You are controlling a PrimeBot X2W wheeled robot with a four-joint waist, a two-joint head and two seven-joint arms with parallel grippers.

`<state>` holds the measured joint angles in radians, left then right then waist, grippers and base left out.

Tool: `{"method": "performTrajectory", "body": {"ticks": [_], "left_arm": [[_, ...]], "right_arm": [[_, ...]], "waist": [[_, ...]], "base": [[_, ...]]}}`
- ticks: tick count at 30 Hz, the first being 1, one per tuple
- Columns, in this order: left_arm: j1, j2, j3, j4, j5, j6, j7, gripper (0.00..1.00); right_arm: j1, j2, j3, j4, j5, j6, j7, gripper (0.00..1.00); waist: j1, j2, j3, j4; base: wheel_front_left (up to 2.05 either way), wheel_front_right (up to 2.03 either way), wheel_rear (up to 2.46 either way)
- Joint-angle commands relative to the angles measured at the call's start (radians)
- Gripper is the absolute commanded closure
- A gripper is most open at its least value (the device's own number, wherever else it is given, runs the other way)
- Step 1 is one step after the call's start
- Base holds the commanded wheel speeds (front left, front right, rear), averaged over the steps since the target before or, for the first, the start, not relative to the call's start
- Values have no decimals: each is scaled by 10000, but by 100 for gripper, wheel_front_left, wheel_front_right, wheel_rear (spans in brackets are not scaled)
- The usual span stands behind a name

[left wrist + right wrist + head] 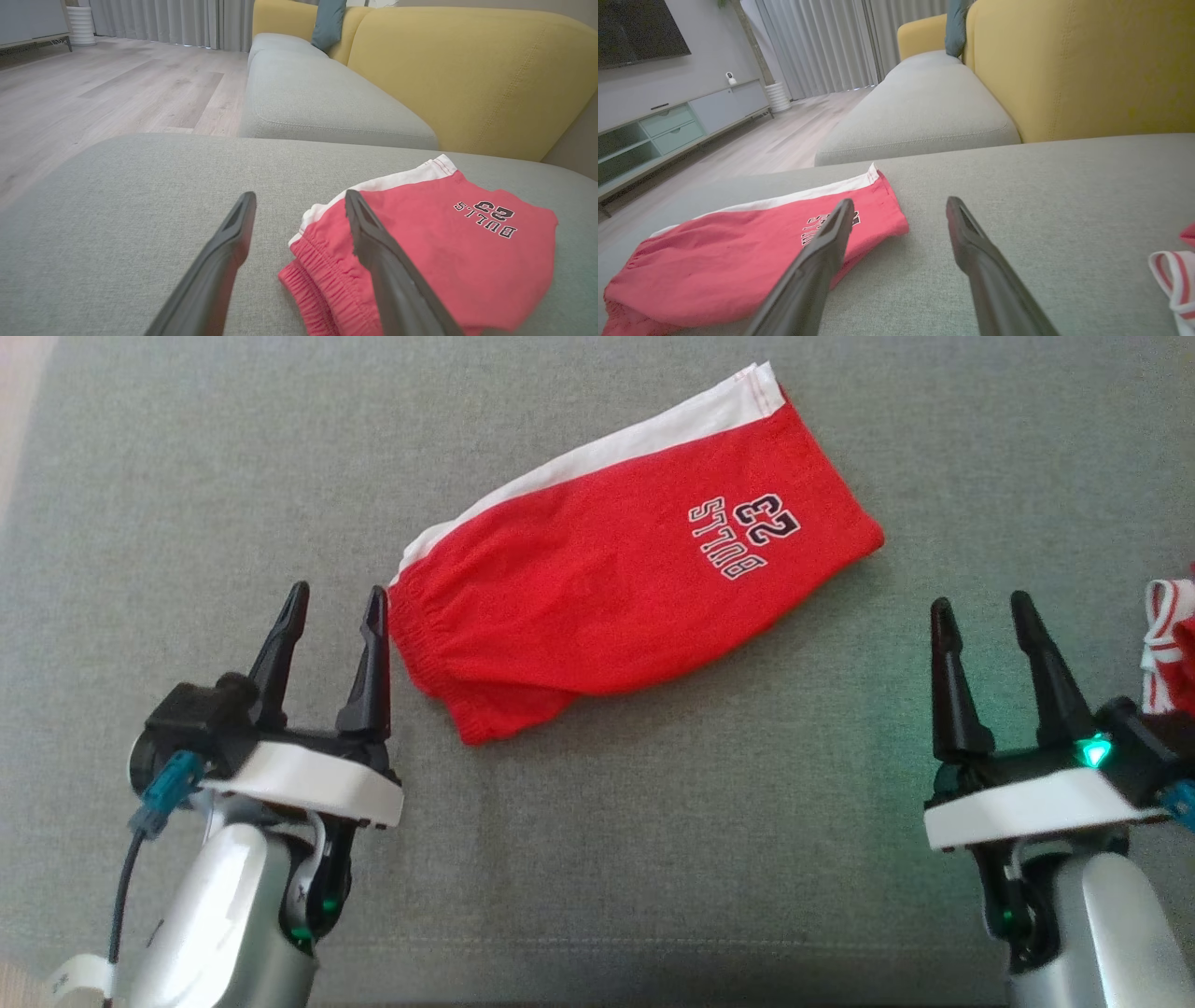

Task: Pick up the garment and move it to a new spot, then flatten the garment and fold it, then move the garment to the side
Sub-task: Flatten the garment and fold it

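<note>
The garment [607, 579] is a pair of red shorts with a white side stripe and "BULLS 23" print, folded in half on the grey cushion, waistband toward the left. My left gripper [336, 602] stands open just left of the waistband, one fingertip almost at its edge, nothing between the fingers. In the left wrist view the garment [444, 242] lies right of and partly behind the gripper [299, 200]. My right gripper [982, 611] is open and empty, well right of the shorts. Its wrist view shows the garment [738, 252] to the left of the gripper [900, 207].
A second red-and-white garment [1172, 649] lies at the right edge of the cushion [653, 859], close to my right wrist. Another grey sofa seat [322, 102] and a yellow backrest [467, 74] lie beyond. Wooden floor [117, 93] lies to the left.
</note>
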<state>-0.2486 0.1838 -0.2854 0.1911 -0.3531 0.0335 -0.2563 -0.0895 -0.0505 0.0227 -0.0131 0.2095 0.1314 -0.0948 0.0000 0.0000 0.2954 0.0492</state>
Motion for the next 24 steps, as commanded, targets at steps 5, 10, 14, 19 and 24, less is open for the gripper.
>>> {"method": "performTrajectory", "body": {"ticks": [5, 10, 14, 19, 24], "left_arm": [[-698, 27, 337, -501, 194, -213, -55, 0], [-895, -93, 361, -347, 290, -354, -55, 0], [-939, -204, 363, -228, 378, -456, -55, 0], [-969, -280, 431, -81, 506, -505, -55, 0], [-984, -344, 476, -55, 579, -558, -55, 0]], "right_arm": [[-1582, -274, 428, 806, -25, -7, 961, 0], [-3066, -532, 636, 2223, 47, -7, 2107, 0], [-3927, -553, 596, 3295, -14, -7, 3320, 0], [-4605, -410, 699, 4113, 179, -7, 4347, 0], [-4868, -329, 851, 4516, 438, -7, 4516, 5]], "waist": [[0, 0, 608, 235], [0, 0, 853, 449], [0, 0, 873, 615], [0, 0, 855, 749], [0, 0, 879, 793]], "base": [[0, 0, 0], [0, 0, 0], [0, 0, 0], [0, 0, 0], [0, 0, 0]]}}
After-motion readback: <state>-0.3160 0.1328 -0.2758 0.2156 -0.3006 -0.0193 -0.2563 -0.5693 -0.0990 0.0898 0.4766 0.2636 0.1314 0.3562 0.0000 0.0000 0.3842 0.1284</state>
